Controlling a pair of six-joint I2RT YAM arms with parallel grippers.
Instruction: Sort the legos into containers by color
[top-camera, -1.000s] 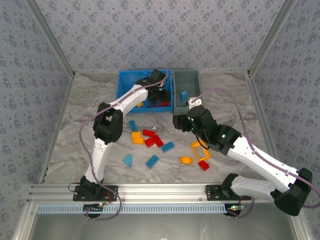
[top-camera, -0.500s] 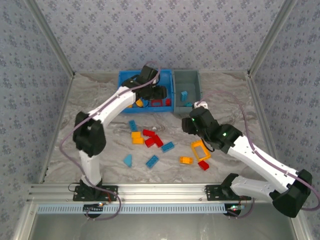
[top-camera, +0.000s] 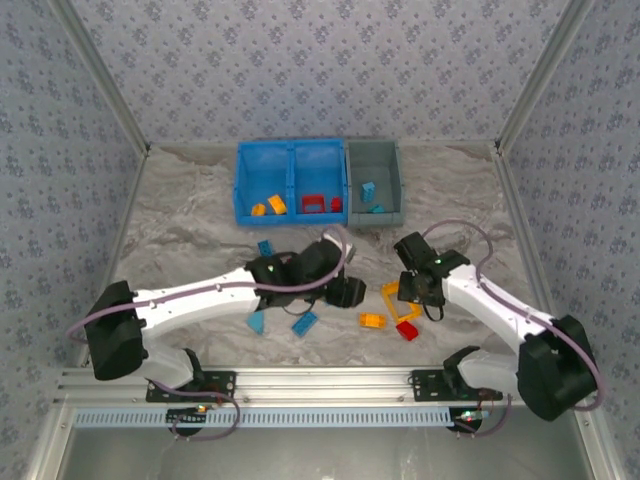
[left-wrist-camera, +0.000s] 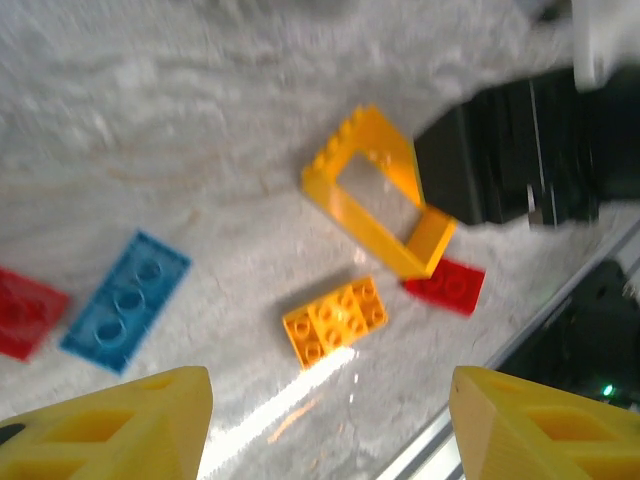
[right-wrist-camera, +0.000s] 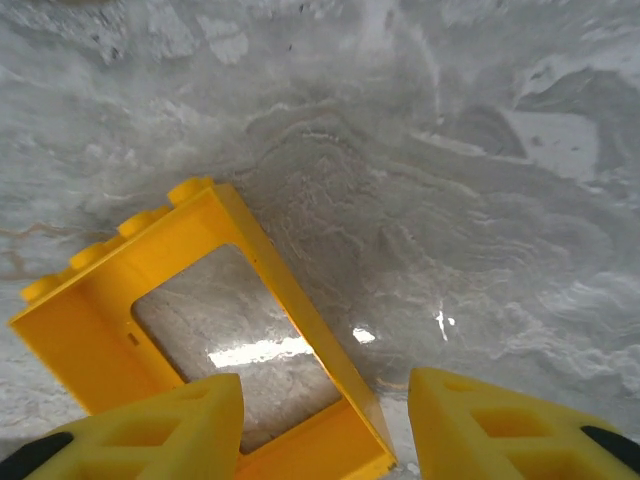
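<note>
The yellow frame lego (right-wrist-camera: 200, 330) lies flat on the table under my right gripper (right-wrist-camera: 325, 430). That gripper is open, with the frame's long side bar between its fingers. From above, the right gripper (top-camera: 418, 288) hangs over the frame (top-camera: 398, 302). My left gripper (left-wrist-camera: 330, 425) is open and empty above an orange brick (left-wrist-camera: 335, 320); it also sees the frame (left-wrist-camera: 375, 190), a red brick (left-wrist-camera: 445, 285) and a light blue plate (left-wrist-camera: 125, 300). The blue bin (top-camera: 243, 180) holds orange and red pieces. The grey bin (top-camera: 391, 185) holds light blue ones.
Light blue bricks (top-camera: 265, 248) (top-camera: 256, 322) (top-camera: 305, 322) lie near the left arm, which stretches low across the table's middle to its gripper (top-camera: 347, 292). An orange brick (top-camera: 372, 320) and a red brick (top-camera: 407, 331) sit by the yellow frame (top-camera: 320, 380).
The left arm swung from the blue bin down to the table's middle. The right gripper moved from near the grey bin to the yellow frame, and its jaws narrowed.
</note>
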